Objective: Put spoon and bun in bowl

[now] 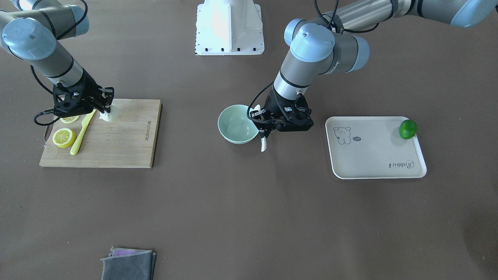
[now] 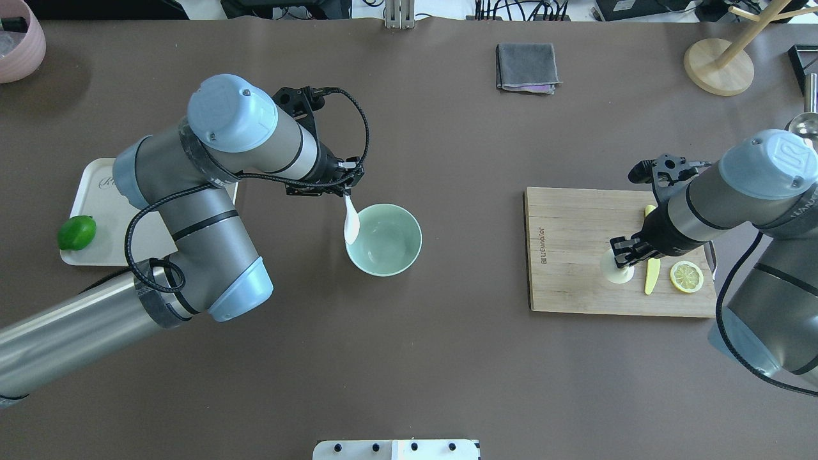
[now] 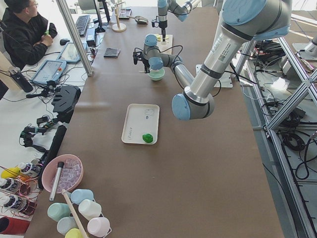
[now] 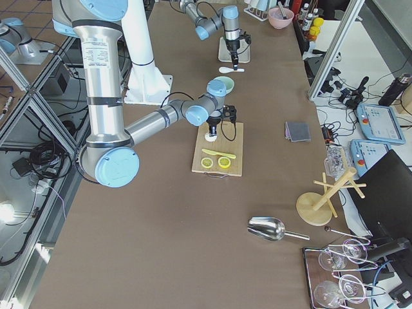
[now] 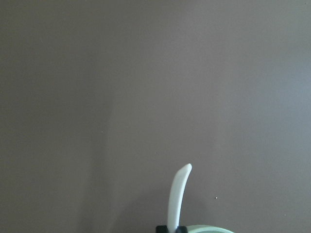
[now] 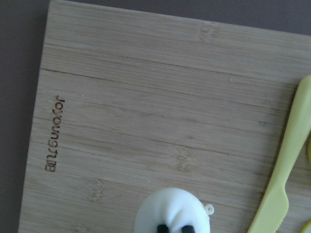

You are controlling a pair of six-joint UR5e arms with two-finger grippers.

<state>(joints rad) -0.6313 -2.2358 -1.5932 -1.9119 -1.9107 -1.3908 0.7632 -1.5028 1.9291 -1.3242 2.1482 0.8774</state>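
Observation:
The pale mint-green bowl (image 2: 405, 225) stands empty mid-table; it also shows in the front view (image 1: 232, 125). My left gripper (image 2: 348, 191) is shut on the white spoon (image 2: 351, 225) and holds it hanging over the bowl's left rim. The left wrist view shows the spoon (image 5: 178, 196) and a sliver of the bowl's rim (image 5: 210, 227). The white pleated bun (image 2: 615, 273) sits on the wooden cutting board (image 2: 572, 255). My right gripper (image 2: 624, 257) is closing on the bun's top. The right wrist view shows its fingertips (image 6: 163, 227) on the bun (image 6: 170, 208).
A yellow-green knife (image 2: 651, 276) and a lemon slice (image 2: 686, 276) lie on the board beside the bun. A beige tray (image 2: 96, 185) with a lime (image 2: 77, 233) sits at the left. A grey cloth (image 2: 525, 67) and a wooden stand (image 2: 719, 67) are at the far side.

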